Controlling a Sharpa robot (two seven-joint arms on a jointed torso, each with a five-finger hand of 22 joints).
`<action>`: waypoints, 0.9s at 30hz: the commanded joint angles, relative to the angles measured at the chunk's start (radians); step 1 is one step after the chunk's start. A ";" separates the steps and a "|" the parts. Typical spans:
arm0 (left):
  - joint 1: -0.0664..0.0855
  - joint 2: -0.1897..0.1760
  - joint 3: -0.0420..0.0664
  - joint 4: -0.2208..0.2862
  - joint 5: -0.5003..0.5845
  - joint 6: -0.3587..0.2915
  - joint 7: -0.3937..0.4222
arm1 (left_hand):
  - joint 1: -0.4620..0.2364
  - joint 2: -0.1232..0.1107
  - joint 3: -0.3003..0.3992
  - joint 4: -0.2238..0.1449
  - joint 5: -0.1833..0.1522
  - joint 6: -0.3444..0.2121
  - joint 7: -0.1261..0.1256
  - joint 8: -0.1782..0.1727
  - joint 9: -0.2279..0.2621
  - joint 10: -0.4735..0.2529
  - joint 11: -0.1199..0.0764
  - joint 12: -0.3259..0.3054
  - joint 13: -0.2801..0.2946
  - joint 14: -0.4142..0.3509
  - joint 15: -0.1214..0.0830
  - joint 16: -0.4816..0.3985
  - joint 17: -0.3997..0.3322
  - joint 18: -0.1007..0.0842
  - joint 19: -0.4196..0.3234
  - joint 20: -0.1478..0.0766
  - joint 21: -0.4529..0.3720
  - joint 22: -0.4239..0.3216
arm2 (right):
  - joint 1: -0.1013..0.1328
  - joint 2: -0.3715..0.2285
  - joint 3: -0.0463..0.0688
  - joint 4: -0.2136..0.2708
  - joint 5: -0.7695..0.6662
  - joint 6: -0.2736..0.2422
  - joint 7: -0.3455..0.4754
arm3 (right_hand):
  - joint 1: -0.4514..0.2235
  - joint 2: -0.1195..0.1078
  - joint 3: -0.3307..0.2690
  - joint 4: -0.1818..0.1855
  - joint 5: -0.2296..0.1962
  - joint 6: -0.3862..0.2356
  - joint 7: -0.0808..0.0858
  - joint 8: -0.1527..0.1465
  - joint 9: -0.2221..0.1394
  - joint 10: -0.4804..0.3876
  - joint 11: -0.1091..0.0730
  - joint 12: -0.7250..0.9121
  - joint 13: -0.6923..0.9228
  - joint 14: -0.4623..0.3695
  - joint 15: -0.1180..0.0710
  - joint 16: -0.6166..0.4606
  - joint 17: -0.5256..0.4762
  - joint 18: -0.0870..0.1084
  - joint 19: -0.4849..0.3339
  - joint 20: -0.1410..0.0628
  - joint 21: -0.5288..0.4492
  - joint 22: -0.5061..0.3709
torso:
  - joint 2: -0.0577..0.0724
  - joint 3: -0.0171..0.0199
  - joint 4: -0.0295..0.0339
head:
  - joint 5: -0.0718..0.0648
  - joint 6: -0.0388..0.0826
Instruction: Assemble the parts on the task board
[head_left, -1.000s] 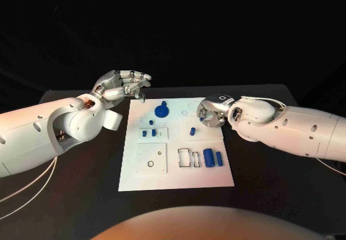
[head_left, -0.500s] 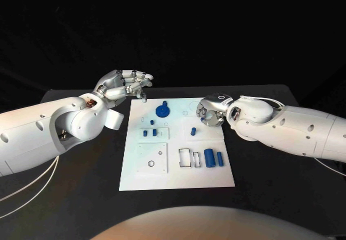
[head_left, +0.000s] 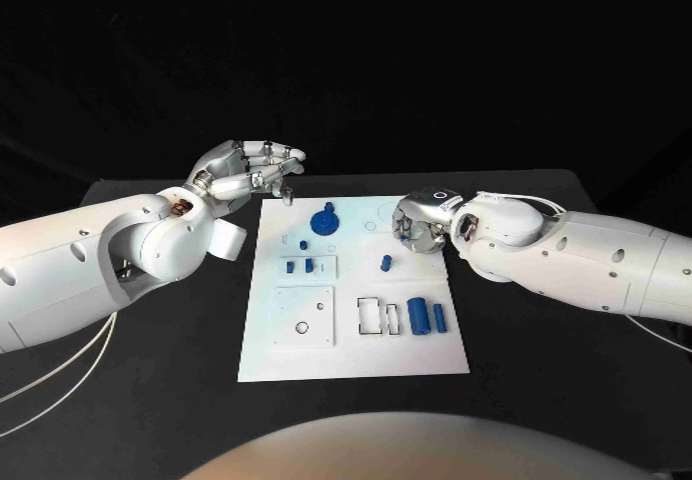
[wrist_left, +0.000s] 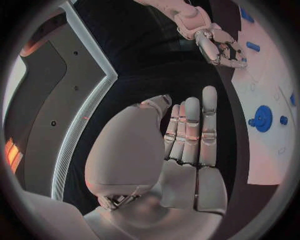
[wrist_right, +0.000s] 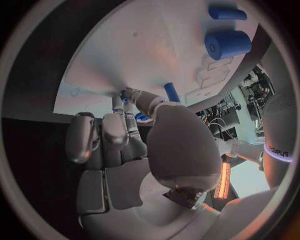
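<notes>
The right hand (head_left: 417, 226), fingers closing on a small blue part, hovers nearest the short blue peg (head_left: 385, 263); the left hand (head_left: 248, 172), fingers curled on nothing, sits beyond the task board (head_left: 355, 352).

Dim surroundings — the task board (head_left: 356, 290) glows bright white at centre; wrist views bend strongly, rims dark.

You're looking at a matt black table (head_left: 548, 380) under a smooth, matt white task board (head_left: 361, 355) carrying glossy blue plastic-looking parts (head_left: 420, 315), while the left hand (head_left: 248, 170) and right hand (head_left: 418, 222) show brushed silver metal and their arms wear smooth, shiny white shells.
</notes>
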 joint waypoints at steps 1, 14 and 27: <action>0.000 0.002 0.001 0.000 -0.009 0.028 -0.004 | -0.007 0.006 0.005 -0.001 -0.002 -0.008 -0.001 0.005 0.001 -0.007 0.002 -0.003 -0.001 -0.006 0.002 -0.006 -0.001 0.014 -0.003 -0.002 -0.003 -0.001 | -0.010 0.001 -0.006 0.001 -0.028 0.055 -0.027 | 0.015 0.027 0.005 -0.004 0.003 0.006 -0.001 0.007 0.003 0.041 -0.032 0.004 0.030 0.002 -0.006 0.008 0.004 -0.017 0.008 -0.001 0.008 0.005 | 0.000 -0.0001 0.0000 | 0.000 0.000; 0.000 0.002 0.001 -0.002 -0.049 0.055 -0.024 | -0.004 0.003 0.062 -0.042 0.010 -0.007 0.001 0.019 0.004 -0.019 0.005 -0.020 -0.009 -0.009 0.002 -0.017 0.001 0.013 -0.006 -0.005 0.005 0.008 | -0.011 -0.013 -0.006 0.019 -0.048 -0.024 -0.040 | 0.006 0.026 0.020 -0.009 -0.011 0.012 -0.005 0.017 0.016 0.052 -0.036 0.008 0.041 0.003 -0.009 0.016 0.008 -0.019 0.010 -0.004 0.016 0.015 | 0.000 0.0007 0.0003 | -0.003 0.000; 0.000 0.003 0.001 -0.015 -0.058 0.078 -0.044 | -0.015 -0.002 0.075 -0.051 0.010 -0.011 0.003 0.023 0.005 -0.029 0.009 -0.030 -0.013 -0.009 0.005 -0.018 0.002 0.013 -0.008 -0.003 0.008 0.011 | 0.005 -0.048 0.002 0.055 0.014 -0.109 -0.001 | 0.003 0.025 0.024 -0.010 -0.016 0.013 -0.006 0.019 0.019 0.055 -0.037 0.009 0.044 0.001 -0.010 0.013 0.003 -0.018 0.008 -0.005 0.015 0.014 | 0.000 0.0004 -0.0001 | -0.005 0.000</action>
